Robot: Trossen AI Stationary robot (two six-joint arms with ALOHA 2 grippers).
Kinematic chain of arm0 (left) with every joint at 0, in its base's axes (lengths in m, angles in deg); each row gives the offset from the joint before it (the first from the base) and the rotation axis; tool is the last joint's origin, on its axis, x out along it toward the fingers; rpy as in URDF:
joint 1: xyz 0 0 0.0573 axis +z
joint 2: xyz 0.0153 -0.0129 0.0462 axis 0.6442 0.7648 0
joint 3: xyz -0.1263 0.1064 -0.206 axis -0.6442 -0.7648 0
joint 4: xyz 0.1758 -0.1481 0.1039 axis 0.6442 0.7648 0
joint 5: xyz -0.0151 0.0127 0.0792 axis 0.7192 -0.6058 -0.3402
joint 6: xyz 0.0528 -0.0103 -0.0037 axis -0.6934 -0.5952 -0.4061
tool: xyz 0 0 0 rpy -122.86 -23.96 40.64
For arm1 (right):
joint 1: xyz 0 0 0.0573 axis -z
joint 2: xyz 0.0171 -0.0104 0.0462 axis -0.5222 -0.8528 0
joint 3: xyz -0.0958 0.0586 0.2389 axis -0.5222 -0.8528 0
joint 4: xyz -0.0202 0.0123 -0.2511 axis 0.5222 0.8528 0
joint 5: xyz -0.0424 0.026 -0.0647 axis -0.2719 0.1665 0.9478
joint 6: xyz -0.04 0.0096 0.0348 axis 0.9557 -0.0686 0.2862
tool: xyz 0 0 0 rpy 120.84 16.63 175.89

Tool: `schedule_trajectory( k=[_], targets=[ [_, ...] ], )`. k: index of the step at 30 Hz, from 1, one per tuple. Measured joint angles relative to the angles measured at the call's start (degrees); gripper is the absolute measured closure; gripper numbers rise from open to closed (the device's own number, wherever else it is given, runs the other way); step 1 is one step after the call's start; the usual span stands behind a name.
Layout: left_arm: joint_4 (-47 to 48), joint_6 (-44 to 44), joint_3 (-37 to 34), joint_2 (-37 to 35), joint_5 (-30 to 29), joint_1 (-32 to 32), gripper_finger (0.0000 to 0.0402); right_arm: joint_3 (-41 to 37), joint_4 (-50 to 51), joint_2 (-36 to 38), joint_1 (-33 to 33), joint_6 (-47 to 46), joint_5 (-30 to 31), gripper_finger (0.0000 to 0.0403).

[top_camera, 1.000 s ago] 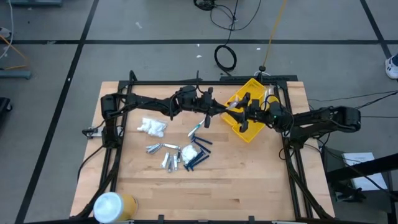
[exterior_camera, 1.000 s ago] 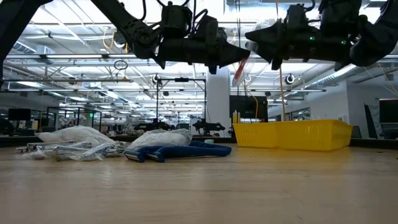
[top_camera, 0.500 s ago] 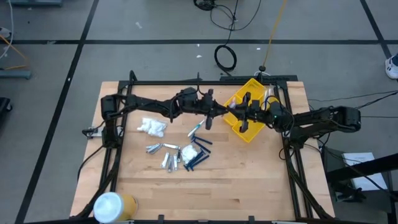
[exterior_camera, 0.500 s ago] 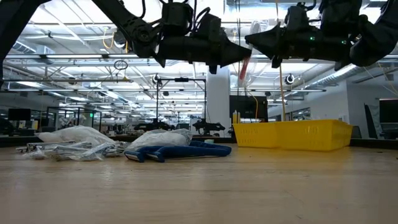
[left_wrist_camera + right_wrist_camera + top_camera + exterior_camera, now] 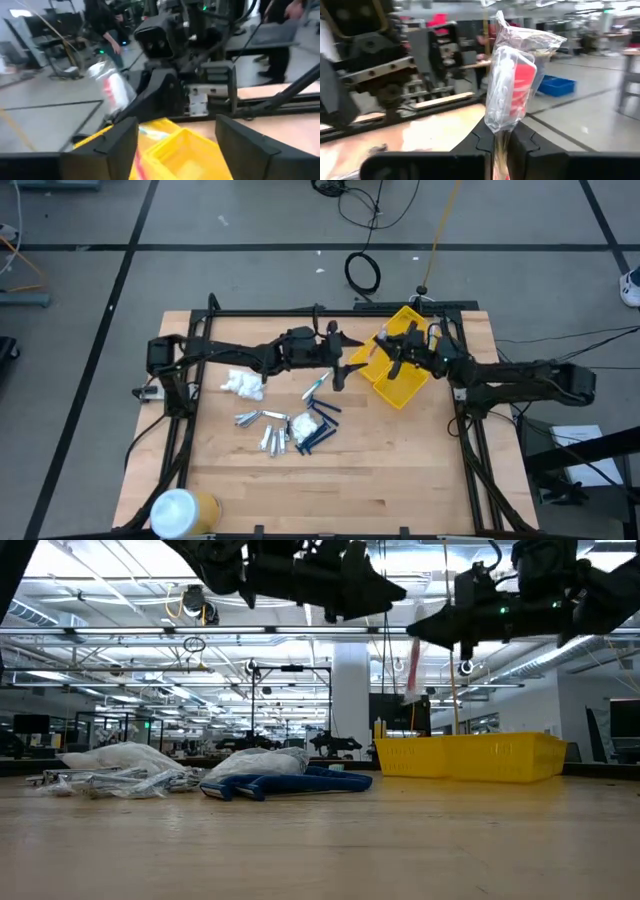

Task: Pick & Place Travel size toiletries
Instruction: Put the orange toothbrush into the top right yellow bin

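A clear plastic packet (image 5: pixel 511 82) with a red and white item inside is one of the travel size toiletries. My right gripper (image 5: pixel 495 137) is shut on it above the yellow bin (image 5: pixel 403 380) at the far right. My left gripper (image 5: pixel 345 362) is open and holds nothing, just left of the bin and facing the packet (image 5: pixel 116 92). The other toiletries lie on the table: white packets (image 5: pixel 245 385), silvery tubes (image 5: pixel 258 422), dark blue razors (image 5: pixel 322 435) and a white-and-blue stick (image 5: pixel 315 388). My right gripper pinches one end of the packet (image 5: pixel 496 125) between its two fingers. The fingers come roughly level from the table's right. The packet sticks out past the fingertips and hangs (image 5: pixel 412 668) clear of the table and the bin.
A large white-and-yellow cylinder (image 5: pixel 180 510) lies at the near left corner. In the low view the yellow bin (image 5: pixel 470 758) stands at the right and the heap of toiletries (image 5: pixel 130 765) at the left. Bare wood lies along the near edge (image 5: pixel 400 480).
The packet has passed from my left gripper to my right. My left gripper has opened, let go, risen and drawn back a little toward the table's left. My right gripper has carried the packet slightly toward the right, over the bin.
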Motion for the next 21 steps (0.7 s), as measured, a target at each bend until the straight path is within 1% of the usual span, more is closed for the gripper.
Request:
schedule_trajectory(
  k=[3, 7, 10, 13, 15, 18, 21],
  targets=[
    [4.0, -2.4, 0.0, -1.6, -3.5, 0.0, 0.0112, 0.0, 12.9, 7.0, 0.3, 0.7, 8.0, 0.0393],
    [8.2, -2.8, 0.1, -2.2, -9.7, 0.4, 0.0099, 0.0, 30.3, 17.1, 0.2, -0.5, 19.3, 0.0391],
    [11.9, -2.4, 0.0, -2.0, -12.4, 1.5, 0.0097, 0.0, 41.0, 24.0, 0.2, -3.5, 24.5, 0.0386],
    [14.7, -0.5, 0.0, -2.1, -12.5, 2.6, 0.01, 0.0, 48.7, 29.5, 0.2, -5.5, 27.4, 0.0389],
    [15.8, 1.3, 0.0, -2.0, -12.5, 3.2, 0.0104, 0.0, 52.8, 31.6, 0.2, -7.1, 28.1, 0.0391],
    [15.7, 2.6, 0.0, -2.0, -12.4, 4.2, 0.0112, 0.0, 58.1, 32.6, 0.6, -9.4, 28.3, 0.039],
    [15.7, 3.1, 0.0, -2.0, -12.5, 4.9, 0.0119, -0.3, 62.4, 31.8, 1.3, -11.5, 30.7, 0.0389]
  ],
)
